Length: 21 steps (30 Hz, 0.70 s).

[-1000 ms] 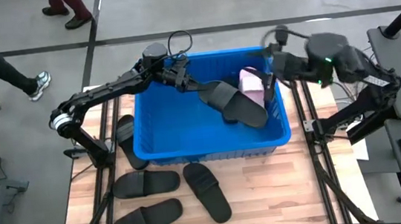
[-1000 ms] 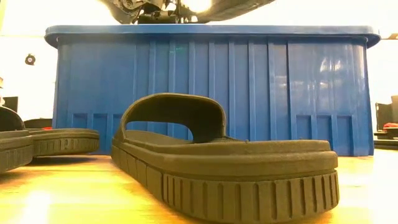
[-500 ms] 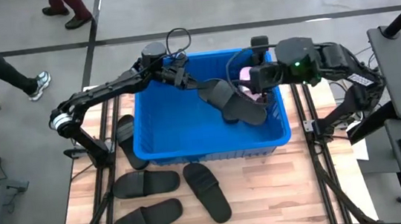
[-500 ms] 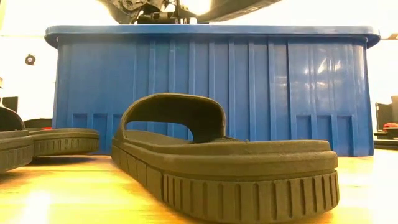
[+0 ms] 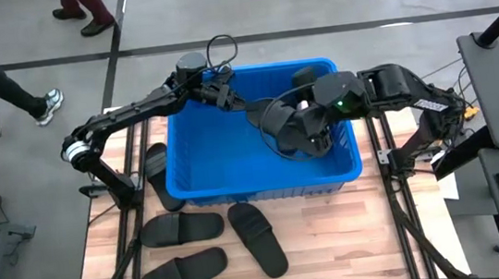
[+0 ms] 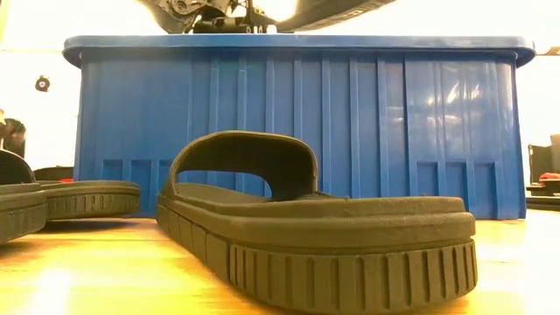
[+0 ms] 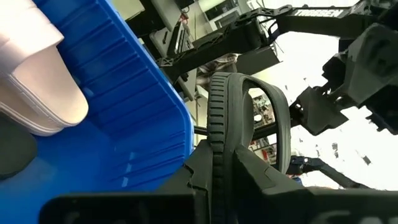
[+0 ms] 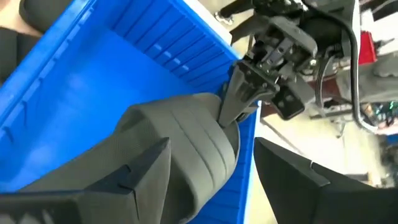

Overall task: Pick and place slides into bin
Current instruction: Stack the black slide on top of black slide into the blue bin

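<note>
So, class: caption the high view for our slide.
Both grippers meet at a black slide over the blue bin; four black slides wait outside.

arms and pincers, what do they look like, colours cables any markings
Both arms are dark, nearly black, built of slim jointed segments. The left arm has a pale ring near its base and a thin black cable looping above its wrist. The right arm is bulkier at the wrist, with a small green light and wires trailing behind. White TROSSEN lettering shows on one link in the left wrist view. The pincer fingers are flat, dark and angular.

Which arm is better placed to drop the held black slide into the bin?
Left. Its gripper is shut on the black slide above the bin. The right gripper is only beside that slide, open.
</note>
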### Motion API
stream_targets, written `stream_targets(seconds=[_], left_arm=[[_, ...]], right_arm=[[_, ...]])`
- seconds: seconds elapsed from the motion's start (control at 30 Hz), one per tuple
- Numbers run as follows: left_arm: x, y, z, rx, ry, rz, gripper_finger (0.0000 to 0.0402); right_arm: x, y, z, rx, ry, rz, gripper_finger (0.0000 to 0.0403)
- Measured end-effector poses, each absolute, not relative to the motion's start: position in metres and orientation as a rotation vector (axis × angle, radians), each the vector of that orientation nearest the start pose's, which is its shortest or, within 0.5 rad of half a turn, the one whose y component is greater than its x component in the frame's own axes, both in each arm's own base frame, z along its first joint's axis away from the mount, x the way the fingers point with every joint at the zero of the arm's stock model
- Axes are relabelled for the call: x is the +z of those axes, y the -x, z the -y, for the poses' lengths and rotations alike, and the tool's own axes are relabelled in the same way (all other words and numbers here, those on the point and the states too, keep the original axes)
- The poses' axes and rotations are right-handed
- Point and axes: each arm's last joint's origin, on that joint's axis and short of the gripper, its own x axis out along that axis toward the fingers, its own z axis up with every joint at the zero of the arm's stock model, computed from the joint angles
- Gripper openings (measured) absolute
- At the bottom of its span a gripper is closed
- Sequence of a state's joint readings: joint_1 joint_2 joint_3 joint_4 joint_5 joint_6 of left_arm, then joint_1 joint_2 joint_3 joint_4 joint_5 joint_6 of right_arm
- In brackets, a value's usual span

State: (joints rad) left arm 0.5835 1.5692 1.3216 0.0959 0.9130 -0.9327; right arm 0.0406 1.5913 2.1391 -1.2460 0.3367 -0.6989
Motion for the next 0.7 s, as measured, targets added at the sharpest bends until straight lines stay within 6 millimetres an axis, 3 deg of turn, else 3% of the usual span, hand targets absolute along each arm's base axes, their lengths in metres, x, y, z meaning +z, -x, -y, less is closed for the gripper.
stream_targets(seconds=[0.37, 0.7], left_arm=[[0.354, -0.31, -0.176, -0.298, 1.053, -0.281, 0.0021], [0.357, -0.31, -0.174, -0.342, 1.028, -0.274, 0.0012]], right_arm=[[0.476, -0.281, -0.005, 0.044, 0.906, -0.831, 0.0219], [0.467, -0.301, -0.006, 0.049, 0.923, -0.825, 0.0219]])
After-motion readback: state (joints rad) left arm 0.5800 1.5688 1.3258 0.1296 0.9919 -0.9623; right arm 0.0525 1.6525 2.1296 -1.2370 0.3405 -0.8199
